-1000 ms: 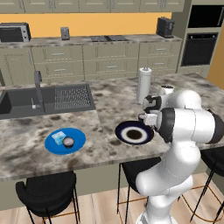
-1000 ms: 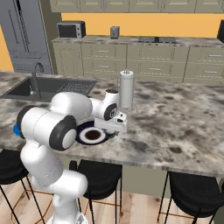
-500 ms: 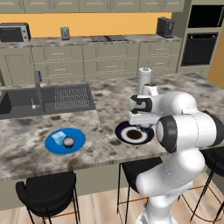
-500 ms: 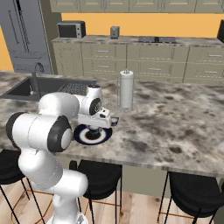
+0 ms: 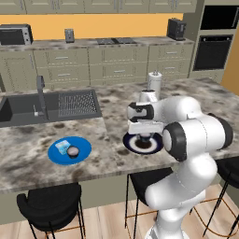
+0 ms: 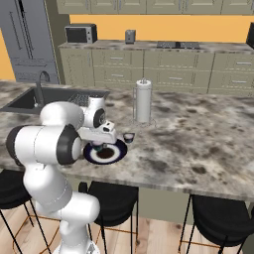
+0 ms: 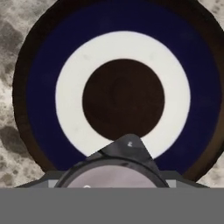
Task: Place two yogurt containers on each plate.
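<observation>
Navy plate (image 7: 39, 105) directly below; round whitish-topped cup (image 7: 114, 175), apparently yogurt, at bottom.

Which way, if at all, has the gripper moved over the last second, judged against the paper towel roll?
Yes. The gripper, holding a yogurt container, has swung left, away from the paper towel roll, and now hangs over the dark plate.
</observation>
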